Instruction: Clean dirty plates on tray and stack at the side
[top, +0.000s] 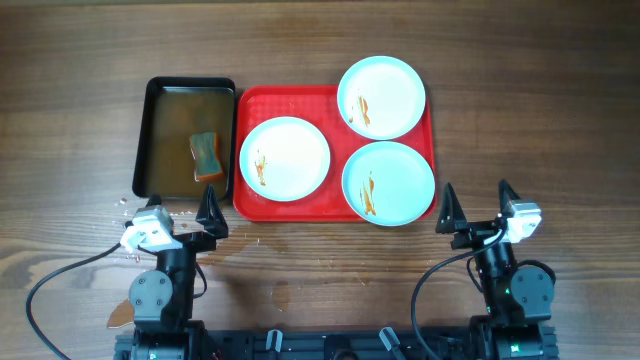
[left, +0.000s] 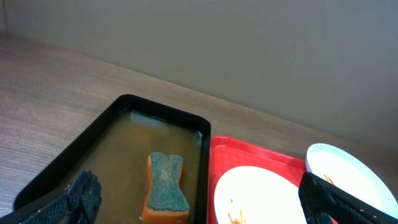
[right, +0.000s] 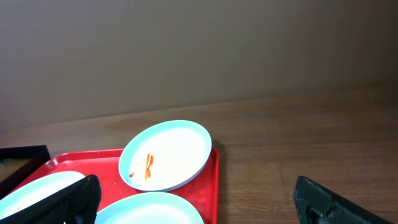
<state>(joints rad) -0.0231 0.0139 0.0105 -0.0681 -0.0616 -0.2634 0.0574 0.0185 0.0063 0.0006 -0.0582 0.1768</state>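
Wood table (top: 80, 60), arms tucked near edge, left gripper (top: 180, 212) and right gripper (top: 476, 205) spread, empty

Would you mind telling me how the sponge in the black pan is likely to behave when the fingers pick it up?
The sponge looks like soft foam under a green scrub face, so it probably squashes when squeezed. It lies in brownish water in the black pan, so it is likely soaked: heavier than it looks and dripping.

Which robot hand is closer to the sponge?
Left. The left gripper sits by the near edge of the pan holding the sponge; the right gripper is off past the tray's other end.
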